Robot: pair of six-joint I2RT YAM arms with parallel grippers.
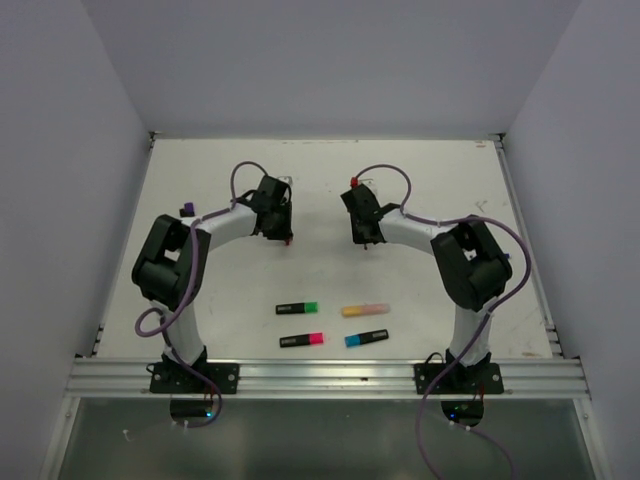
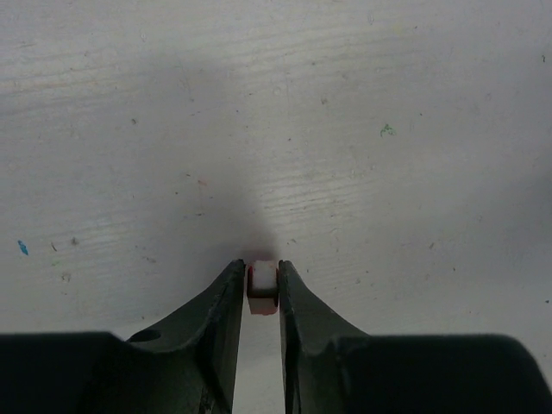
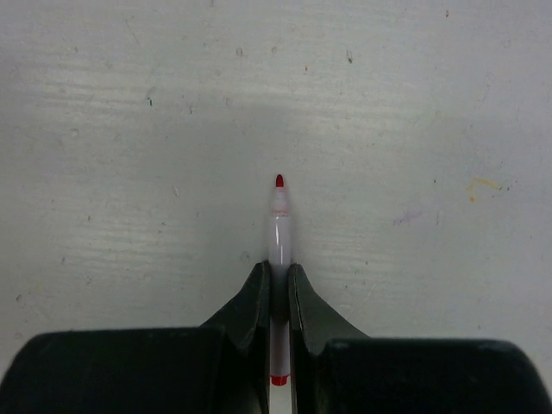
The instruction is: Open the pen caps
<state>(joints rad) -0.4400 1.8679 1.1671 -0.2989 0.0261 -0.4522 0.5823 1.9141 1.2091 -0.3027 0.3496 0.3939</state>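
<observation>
My left gripper (image 1: 283, 232) is opening around a tiny red cap (image 2: 261, 291), just above the table; it shows as a red speck in the top view (image 1: 290, 241). My right gripper (image 1: 366, 232) is shut on a thin white pen (image 3: 279, 237) with its bare red tip pointing away from the wrist and its red rear end (image 1: 354, 182) sticking up. The two grippers face each other, a short way apart, at mid-table. Near the front lie capped highlighters: green cap (image 1: 311, 307), pink cap (image 1: 316, 339), blue cap (image 1: 353, 340), and a peach-orange one (image 1: 366, 310).
A small purple cap (image 1: 186, 210) lies by the left arm's elbow (image 1: 165, 255). The right arm's elbow (image 1: 470, 262) stands at the right. A metal rail (image 1: 320, 375) runs along the near table edge. White walls enclose the table on three sides.
</observation>
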